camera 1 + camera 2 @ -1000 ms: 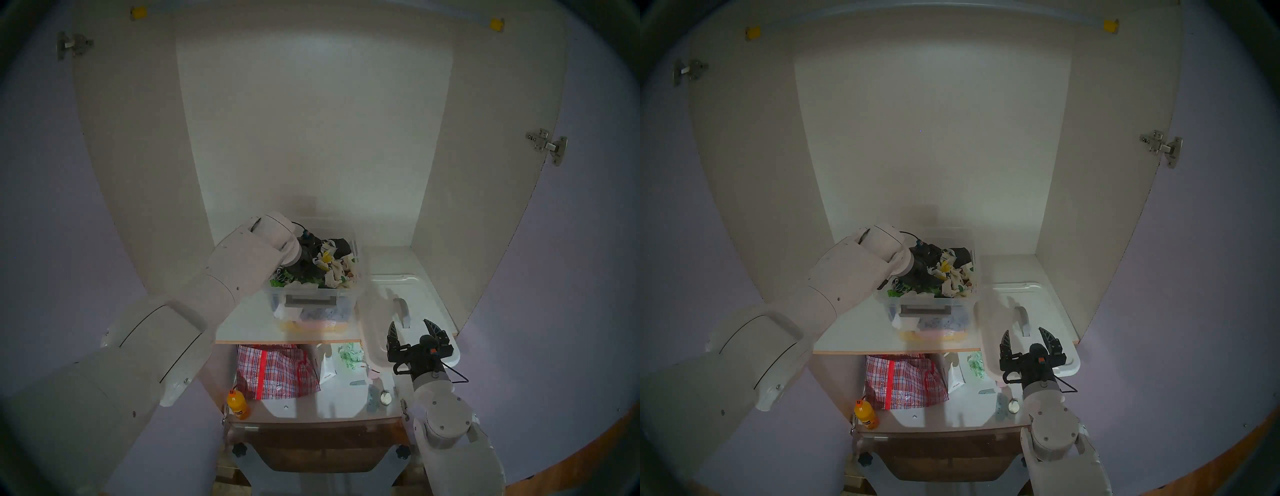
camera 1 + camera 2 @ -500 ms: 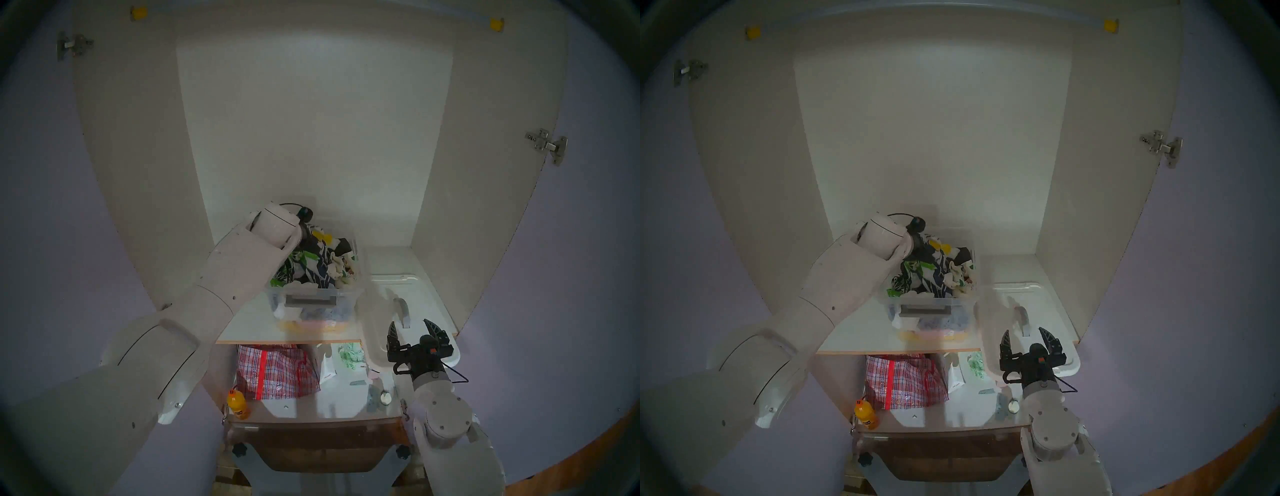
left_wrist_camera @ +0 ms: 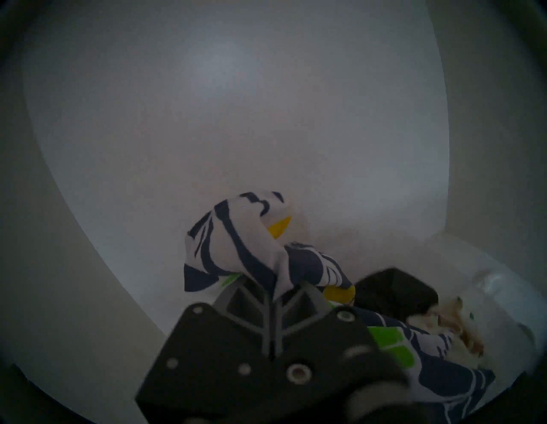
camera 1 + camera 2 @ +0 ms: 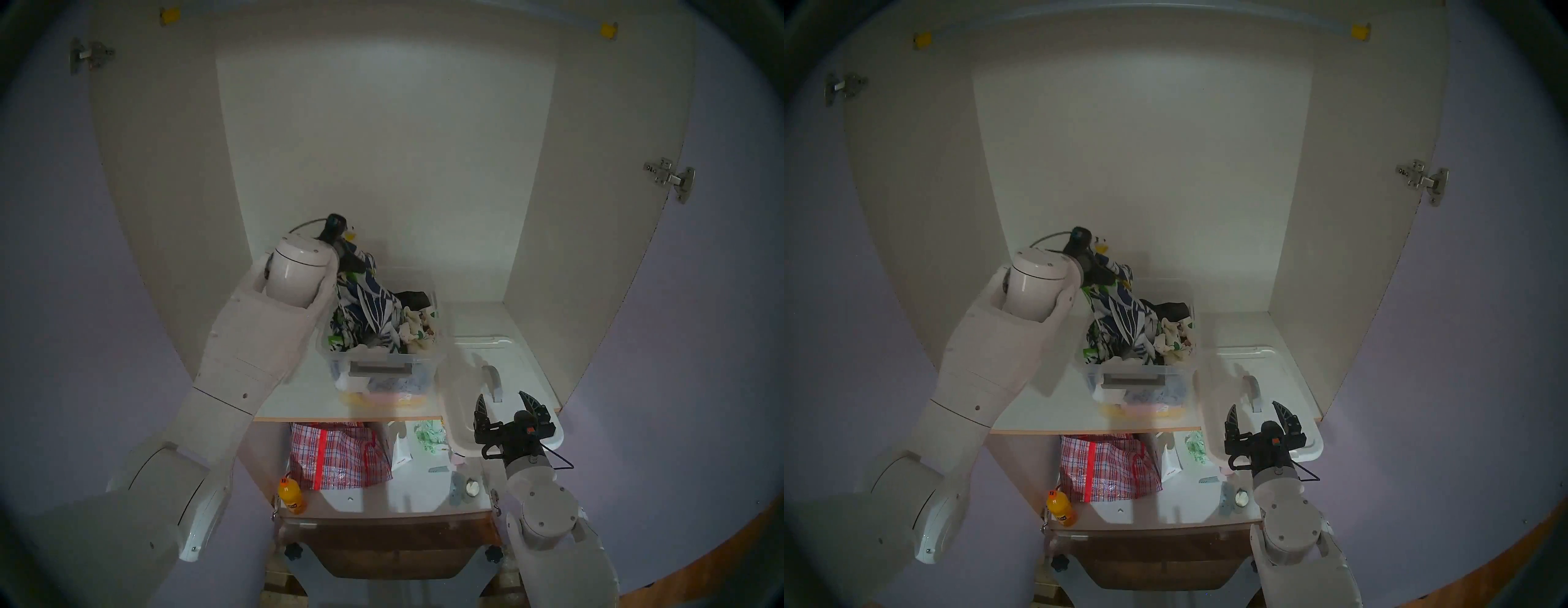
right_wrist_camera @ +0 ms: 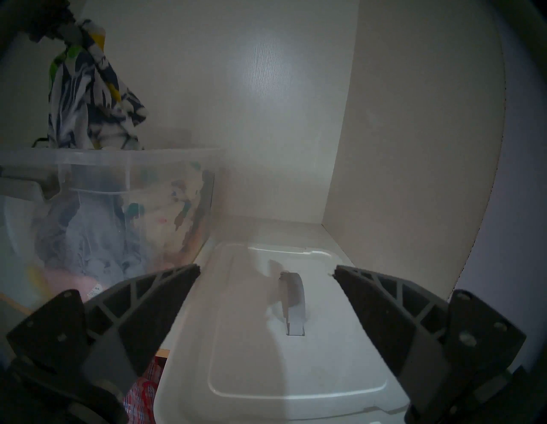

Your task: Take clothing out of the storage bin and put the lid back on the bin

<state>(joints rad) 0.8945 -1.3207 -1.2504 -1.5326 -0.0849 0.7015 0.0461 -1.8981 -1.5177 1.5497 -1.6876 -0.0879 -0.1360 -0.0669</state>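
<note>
The clothing (image 4: 369,305), navy and white leaf print with lime and yellow patches, hangs stretched from my left gripper (image 4: 347,243) down into the storage bin (image 4: 382,384). That gripper is shut on the garment's top fold (image 3: 236,237), high above the bin's back left corner. The clear bin stands on the upper shelf, with a grey latch on its front. Lower folds of the clothing (image 5: 85,97) still lie inside it. The white lid (image 4: 524,365) rests flat to the bin's right, overhanging the shelf edge. My right gripper (image 4: 503,399) hovers open over the lid's near end, just short of its grey handle (image 5: 291,296).
A black garment (image 4: 413,299) and a cream spotted cloth (image 4: 418,331) stay in the bin. Cabinet walls close in at the back, left and right. On the lower shelf are a red-checked bag (image 4: 339,456), an orange bottle (image 4: 290,496) and small items.
My left arm has risen up and back, drawing the clothing from a heap in the bin into a hanging length. The right arm and lid have not moved.
</note>
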